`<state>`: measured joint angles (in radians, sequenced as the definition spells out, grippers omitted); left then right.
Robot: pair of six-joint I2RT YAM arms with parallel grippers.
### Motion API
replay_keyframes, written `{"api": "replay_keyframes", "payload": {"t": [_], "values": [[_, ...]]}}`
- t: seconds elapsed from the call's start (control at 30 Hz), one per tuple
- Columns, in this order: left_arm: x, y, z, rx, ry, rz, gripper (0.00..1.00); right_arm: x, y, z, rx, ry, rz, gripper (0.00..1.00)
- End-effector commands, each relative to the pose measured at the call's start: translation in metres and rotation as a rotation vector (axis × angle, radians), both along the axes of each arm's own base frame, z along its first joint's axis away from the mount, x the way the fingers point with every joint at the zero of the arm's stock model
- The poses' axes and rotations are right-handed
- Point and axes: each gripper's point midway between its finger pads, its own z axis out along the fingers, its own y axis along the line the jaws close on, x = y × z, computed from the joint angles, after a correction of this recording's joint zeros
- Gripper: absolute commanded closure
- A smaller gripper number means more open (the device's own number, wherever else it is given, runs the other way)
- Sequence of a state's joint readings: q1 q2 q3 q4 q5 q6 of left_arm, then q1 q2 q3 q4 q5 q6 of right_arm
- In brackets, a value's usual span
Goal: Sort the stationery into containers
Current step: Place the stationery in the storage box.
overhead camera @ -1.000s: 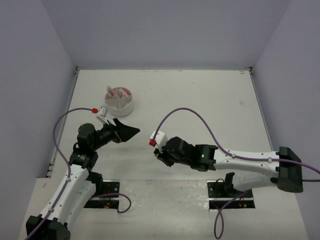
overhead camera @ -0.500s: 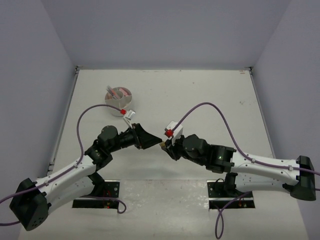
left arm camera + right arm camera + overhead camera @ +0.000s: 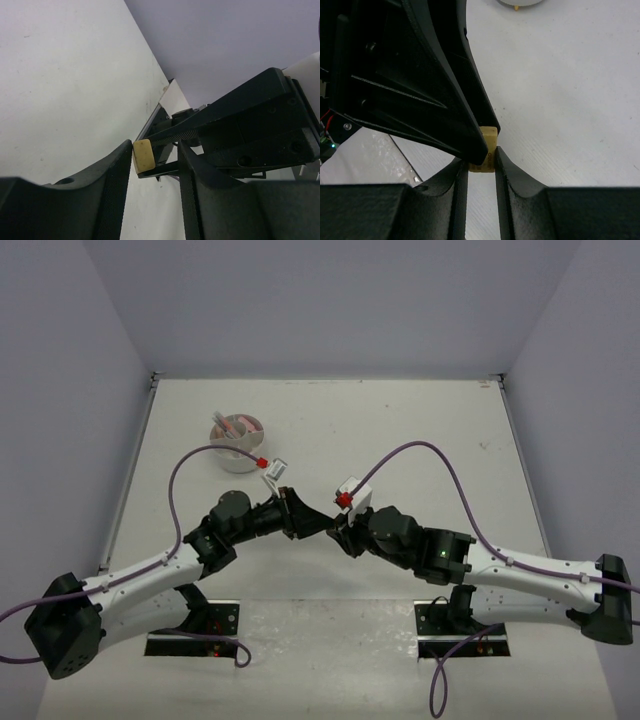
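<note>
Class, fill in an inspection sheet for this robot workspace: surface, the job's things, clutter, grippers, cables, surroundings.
Surface: white table, both arm bases bolted at its near edge.
Job's things: round white tub at the far left, with pink items inside that are too small to identify; beige eraser held above the table, mid-table.
Clutter: nothing seen.
Grippers: right gripper shut on the beige eraser; left gripper open, its jaws either side of the eraser, one finger apparently against it.
Cables: a purple cable loops over each arm; the left one crosses in front of the tub.
Surroundings: plain lilac walls on three sides.
</note>
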<state>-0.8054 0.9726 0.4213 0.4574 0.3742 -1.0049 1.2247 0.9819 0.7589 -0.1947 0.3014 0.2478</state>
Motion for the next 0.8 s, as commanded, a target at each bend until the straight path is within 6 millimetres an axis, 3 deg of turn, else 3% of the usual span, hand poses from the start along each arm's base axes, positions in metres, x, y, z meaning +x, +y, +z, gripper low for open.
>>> {"api": "replay_keyframes", "payload": {"t": [0.0,0.17,0.3,0.37,0.47,0.5,0.53,0.6,0.63,0.7,0.77], "values": [[0.004,-0.006,0.025,-0.053,-0.073,0.002,0.63,0.002,0.006,0.034,0.112,-0.022,-0.01,1.0],[-0.001,-0.007,0.028,-0.07,-0.074,-0.02,0.69,0.006,0.001,0.039,0.133,-0.028,-0.05,1.0],[-0.006,-0.008,0.033,-0.083,-0.085,-0.04,0.84,0.012,-0.001,0.039,0.14,-0.023,-0.09,1.0],[-0.009,-0.008,0.035,-0.088,-0.09,-0.05,0.97,0.016,-0.001,0.038,0.14,-0.018,-0.11,1.0],[-0.008,-0.006,0.038,-0.081,-0.114,-0.043,1.0,0.019,0.0,0.037,0.146,-0.01,-0.13,1.0],[-0.006,-0.005,0.038,-0.066,-0.125,-0.033,1.0,0.02,0.0,0.038,0.149,-0.008,-0.132,0.91],[-0.004,-0.004,0.039,-0.047,-0.137,-0.021,1.0,0.02,0.001,0.038,0.152,-0.005,-0.134,0.77],[0.007,0.0,0.042,-0.003,-0.153,0.038,1.0,0.019,0.002,0.035,0.152,0.008,-0.133,0.4],[0.012,0.003,0.043,0.019,-0.164,0.065,1.0,0.019,0.002,0.034,0.153,0.014,-0.135,0.26],[0.027,0.013,0.043,0.095,-0.184,0.153,1.0,0.019,0.001,0.03,0.15,0.02,-0.145,0.11],[0.047,0.033,0.038,0.208,-0.176,0.282,1.0,0.021,-0.001,0.028,0.15,0.019,-0.165,0.05]]}}
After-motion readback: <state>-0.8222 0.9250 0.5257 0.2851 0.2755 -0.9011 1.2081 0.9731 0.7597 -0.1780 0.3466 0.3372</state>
